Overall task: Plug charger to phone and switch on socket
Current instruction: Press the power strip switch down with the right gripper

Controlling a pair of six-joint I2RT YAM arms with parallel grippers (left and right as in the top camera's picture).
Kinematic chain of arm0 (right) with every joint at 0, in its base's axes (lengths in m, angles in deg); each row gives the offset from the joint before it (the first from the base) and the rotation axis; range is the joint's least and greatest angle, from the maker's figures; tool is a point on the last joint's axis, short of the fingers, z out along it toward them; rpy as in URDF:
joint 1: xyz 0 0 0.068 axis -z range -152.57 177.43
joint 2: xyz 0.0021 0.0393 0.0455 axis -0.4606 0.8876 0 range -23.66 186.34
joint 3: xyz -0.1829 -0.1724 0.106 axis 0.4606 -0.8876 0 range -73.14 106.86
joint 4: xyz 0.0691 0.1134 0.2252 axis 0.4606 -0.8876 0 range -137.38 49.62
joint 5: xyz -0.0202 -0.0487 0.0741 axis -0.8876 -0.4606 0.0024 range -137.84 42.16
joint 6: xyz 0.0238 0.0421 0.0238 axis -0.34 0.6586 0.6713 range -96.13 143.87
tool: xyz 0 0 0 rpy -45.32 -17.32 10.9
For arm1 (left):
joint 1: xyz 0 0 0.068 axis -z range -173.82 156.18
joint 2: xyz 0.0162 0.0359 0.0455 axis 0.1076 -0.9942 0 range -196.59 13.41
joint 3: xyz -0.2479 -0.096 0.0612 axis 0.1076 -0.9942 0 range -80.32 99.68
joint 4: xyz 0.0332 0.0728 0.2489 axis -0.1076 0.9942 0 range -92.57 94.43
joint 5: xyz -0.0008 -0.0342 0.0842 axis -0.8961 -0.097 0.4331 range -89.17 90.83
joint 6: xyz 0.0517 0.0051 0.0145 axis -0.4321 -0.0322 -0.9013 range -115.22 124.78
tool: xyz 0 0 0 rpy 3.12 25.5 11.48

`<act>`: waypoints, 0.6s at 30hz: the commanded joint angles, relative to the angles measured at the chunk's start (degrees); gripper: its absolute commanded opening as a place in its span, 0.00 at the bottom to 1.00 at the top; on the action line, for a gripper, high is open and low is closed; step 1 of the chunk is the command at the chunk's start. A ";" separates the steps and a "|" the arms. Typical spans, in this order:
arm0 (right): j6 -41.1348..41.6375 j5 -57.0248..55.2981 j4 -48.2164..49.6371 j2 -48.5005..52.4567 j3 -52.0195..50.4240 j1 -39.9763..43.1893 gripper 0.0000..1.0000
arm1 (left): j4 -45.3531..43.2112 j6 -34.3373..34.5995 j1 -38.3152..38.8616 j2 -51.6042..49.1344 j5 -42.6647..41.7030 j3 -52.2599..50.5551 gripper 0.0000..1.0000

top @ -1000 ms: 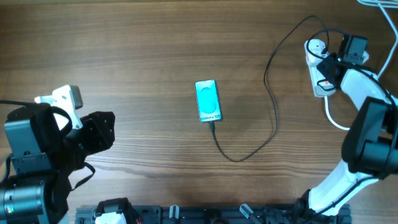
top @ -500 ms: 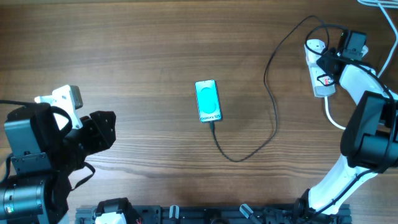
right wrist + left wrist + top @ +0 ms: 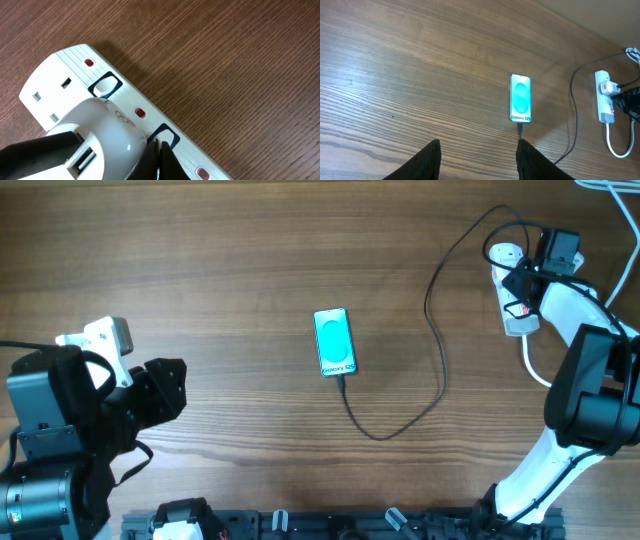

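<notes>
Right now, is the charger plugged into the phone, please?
Plugged in, it seems: the charger ends at the bottom edge of the phone.

The left end effector (image 3: pixel 479 161) had two matte black fingers (image 3: pixel 427 162), with bulky black housings (image 3: pixel 60 430) and a white block (image 3: pixel 100 338) behind it. The right end effector (image 3: pixel 524 276) was black, carried on glossy white links (image 3: pixel 572 310) with black joints (image 3: pixel 595 395).

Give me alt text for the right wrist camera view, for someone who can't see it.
The right gripper, fingers shut together, points its tips at a black-outlined rocker switch on a white power strip on a wooden table. A white USB charger plug sits in the outlet beside that switch; the end outlet is empty, and red marks dot the strip.
</notes>
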 commanded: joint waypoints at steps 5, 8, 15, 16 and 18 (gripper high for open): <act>-0.92 3.23 -1.31 2.69 0.63 -1.05 0.04 | 0.02 1.18 -0.52 -0.02 0.55 -0.26 0.49; -0.81 -4.57 -2.19 1.31 0.70 -1.03 0.04 | 0.02 1.18 -0.52 -0.02 0.55 -0.26 0.49; -0.90 -8.11 1.16 -1.51 0.74 -0.87 0.05 | 0.00 1.20 -0.52 -0.02 0.55 -0.26 0.48; -0.96 -8.13 1.53 -1.51 0.74 -0.87 0.04 | 0.00 1.20 -0.52 -0.02 0.55 -0.26 0.48; -0.96 -8.09 2.16 -1.51 0.74 -0.87 0.05 | 0.00 1.20 -0.52 -0.02 0.55 -0.26 0.48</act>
